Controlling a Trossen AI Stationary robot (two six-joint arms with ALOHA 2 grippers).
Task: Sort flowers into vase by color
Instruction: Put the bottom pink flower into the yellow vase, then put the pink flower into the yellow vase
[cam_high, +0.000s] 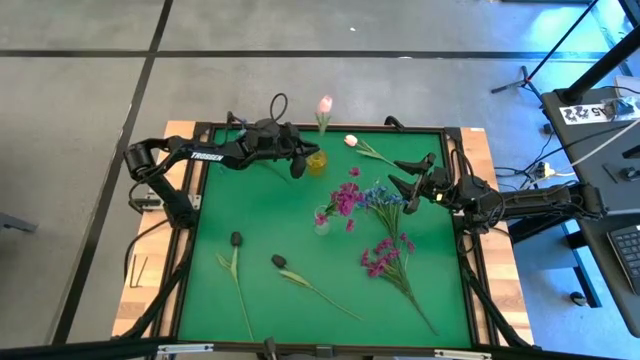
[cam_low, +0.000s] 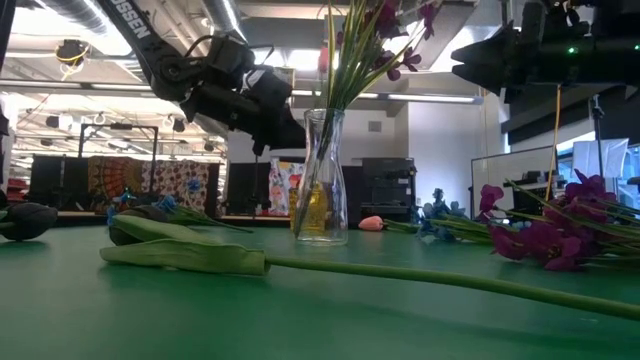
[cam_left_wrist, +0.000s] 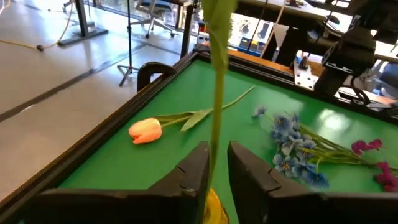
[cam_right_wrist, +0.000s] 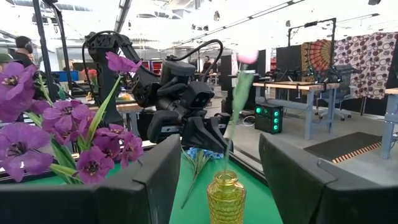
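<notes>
Two vases stand on the green desk (cam_high: 260, 215): a yellow vase (cam_high: 317, 163) at the far edge with a pink tulip (cam_high: 325, 105) upright in it, and a clear vase (cam_high: 322, 224) mid-desk holding magenta flowers (cam_high: 345, 198). The left hand (cam_high: 297, 166) sits just left of the yellow vase, fingers slightly parted around the tulip stem. The right hand (cam_high: 403, 187) hovers released over the blue flowers (cam_high: 383, 197). Another tulip (cam_high: 351, 141), more magenta flowers (cam_high: 385, 256) and two dark buds (cam_high: 236, 239) lie on the desk.

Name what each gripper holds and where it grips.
Left gripper: jaws flank the pink tulip's stem above the yellow vase; grip unclear. Right gripper: open, empty.
</notes>
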